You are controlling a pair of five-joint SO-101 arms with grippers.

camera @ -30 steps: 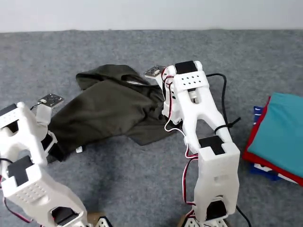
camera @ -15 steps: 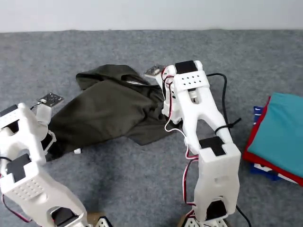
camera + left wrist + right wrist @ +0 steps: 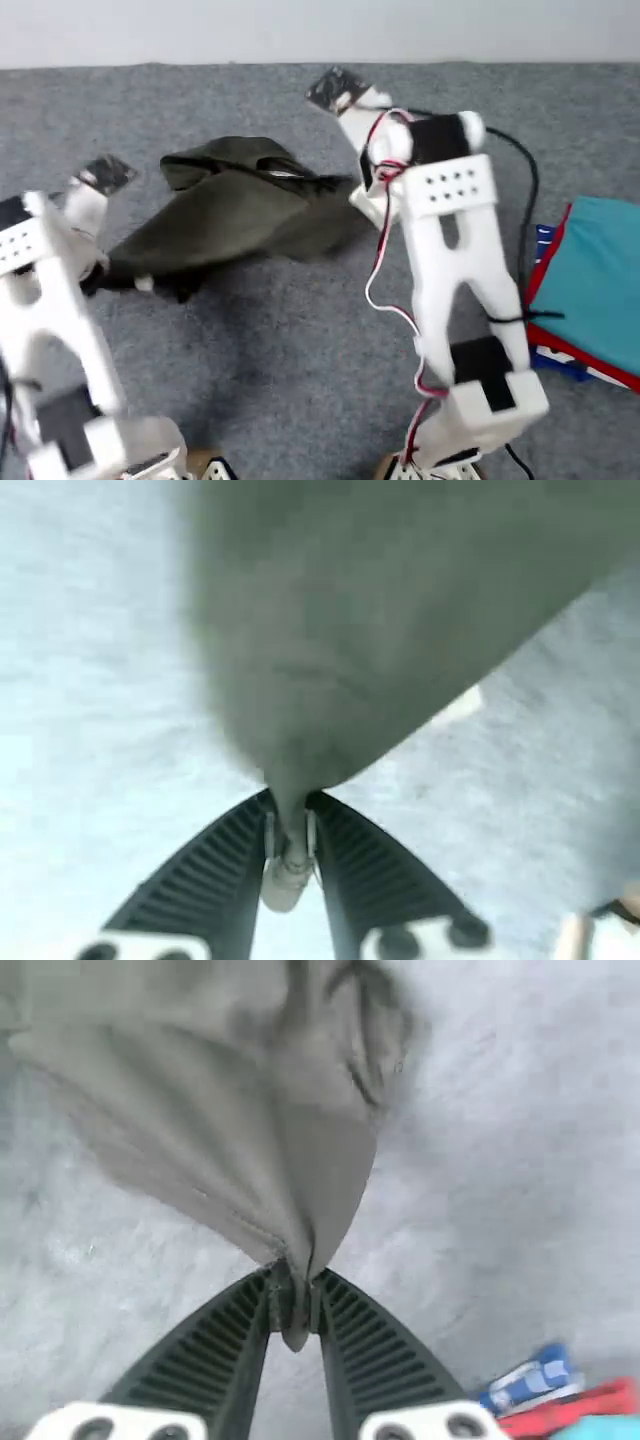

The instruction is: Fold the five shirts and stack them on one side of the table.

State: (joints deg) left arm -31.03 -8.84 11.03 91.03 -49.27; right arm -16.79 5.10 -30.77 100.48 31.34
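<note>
A dark olive shirt [image 3: 235, 210] hangs stretched between both arms above the grey table, its far part still bunched on the surface. My left gripper [image 3: 290, 825] is shut on one corner of the olive shirt [image 3: 380, 620]; in the high view that gripper [image 3: 100, 275] is at the left. My right gripper [image 3: 293, 1300] is shut on another corner of the olive shirt [image 3: 230, 1130], and in the high view this gripper [image 3: 365, 195] sits under the raised right arm. A stack of folded shirts [image 3: 590, 290], teal on top over red and blue, lies at the table's right edge.
The grey felt table [image 3: 280, 370] is bare in front of the shirt, between the two arm bases. A pale wall [image 3: 320, 30] runs along the far edge. The folded stack's blue and red edges [image 3: 560, 1390] show near the right gripper.
Both arms have risen, lifting the olive shirt's near edge off the table and pulling it taut between them. The right arm swung upward and farther back.
</note>
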